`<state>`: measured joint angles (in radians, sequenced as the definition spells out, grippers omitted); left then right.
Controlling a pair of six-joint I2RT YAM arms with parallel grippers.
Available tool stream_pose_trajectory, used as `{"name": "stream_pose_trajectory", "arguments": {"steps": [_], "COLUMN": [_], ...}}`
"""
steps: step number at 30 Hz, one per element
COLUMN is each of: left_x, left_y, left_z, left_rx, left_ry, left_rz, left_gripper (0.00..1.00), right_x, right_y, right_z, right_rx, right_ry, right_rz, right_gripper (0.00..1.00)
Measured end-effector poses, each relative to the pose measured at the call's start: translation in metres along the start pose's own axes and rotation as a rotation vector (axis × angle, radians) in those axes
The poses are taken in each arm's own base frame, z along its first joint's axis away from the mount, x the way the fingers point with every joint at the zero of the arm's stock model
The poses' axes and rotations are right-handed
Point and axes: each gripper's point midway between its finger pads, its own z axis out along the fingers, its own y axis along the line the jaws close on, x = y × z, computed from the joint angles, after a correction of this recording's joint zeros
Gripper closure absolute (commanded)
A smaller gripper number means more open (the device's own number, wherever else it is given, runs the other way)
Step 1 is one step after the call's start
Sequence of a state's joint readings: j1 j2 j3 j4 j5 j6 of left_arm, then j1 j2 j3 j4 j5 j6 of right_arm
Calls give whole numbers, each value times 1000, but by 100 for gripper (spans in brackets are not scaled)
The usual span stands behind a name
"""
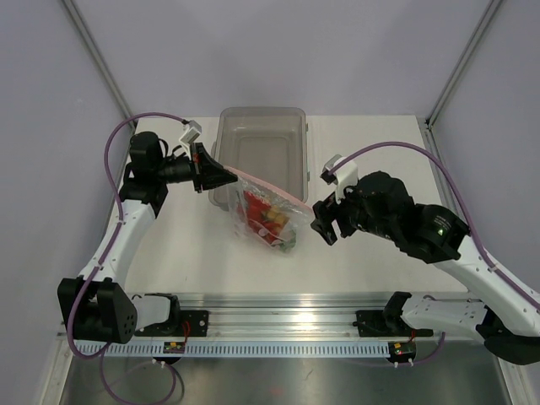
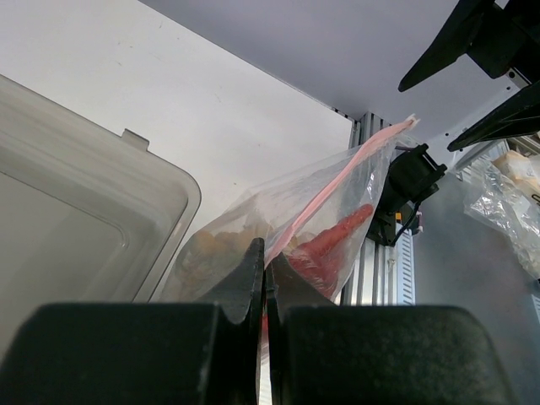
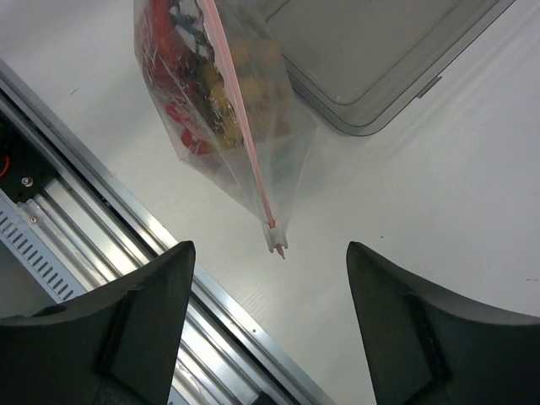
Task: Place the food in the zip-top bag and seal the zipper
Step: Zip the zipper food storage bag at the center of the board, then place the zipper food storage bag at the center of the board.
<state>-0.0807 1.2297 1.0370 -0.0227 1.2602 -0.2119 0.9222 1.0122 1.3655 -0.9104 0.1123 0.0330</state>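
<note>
One limp clear plastic bag (image 1: 268, 221) hangs, left gripper (image 2: 266, 253) pinching its pink-red zipper strip (image 3: 241, 126), likely the firmest hold. Right gripper (image 3: 268, 253) gapes.

- Robot lab / test cell.
- Left arm (image 1: 126, 236) & right arm (image 1: 472, 261) bolted to an alu rail (image 1: 287, 308) at near edge of a white counter (image 1: 371, 253).
- Plain pale wall panels (image 1: 278, 51) w/ metal corner posts (image 1: 97, 59) box it in.
- Purple cables (image 1: 114, 139) loop loose along the arms.
</note>
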Motion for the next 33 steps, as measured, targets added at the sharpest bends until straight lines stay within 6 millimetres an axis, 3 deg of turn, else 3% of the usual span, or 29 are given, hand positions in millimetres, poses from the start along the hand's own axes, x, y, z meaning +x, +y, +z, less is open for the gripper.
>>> {"name": "stream_pose_trajectory", "arguments": {"steps": [5,11,15,16,19,21,26,27,30,32,33], "left_x": [0,0,0,0,0,0,2,2,4,2,0], "left_y": [-3,-4,-4,-4,-4,-4,-5,-6,-13,-19,-21], "left_z": [2,2,2,2,2,2,7,9,17,23,26], "left_rx": [9,10,10,10,10,10,5,7,29,47,56], "left_ry": [3,3,3,3,2,3,8,11,27,39,44], "left_rz": [5,6,7,7,8,7,6,5,7,0,-4], "left_gripper": [100,100,100,100,100,100,100,91,35,22,3], "right_x": [-1,-9,-19,-22,-28,-30,-30,-30,-30,-32,-34], "right_y": [3,8,15,17,22,23,22,20,11,5,0], "right_z": [7,48,70,74,82,84,84,84,78,70,63], "right_rx": [-10,-13,-39,-48,-71,-76,-68,-60,-18,13,33], "right_ry": [12,86,113,114,110,106,107,104,84,58,42], "right_rz": [1,-47,-77,-84,-98,-97,-98,-100,-109,-116,-121], "right_gripper": [10,15,40,58,95,100,100,100,100,100,100]}}
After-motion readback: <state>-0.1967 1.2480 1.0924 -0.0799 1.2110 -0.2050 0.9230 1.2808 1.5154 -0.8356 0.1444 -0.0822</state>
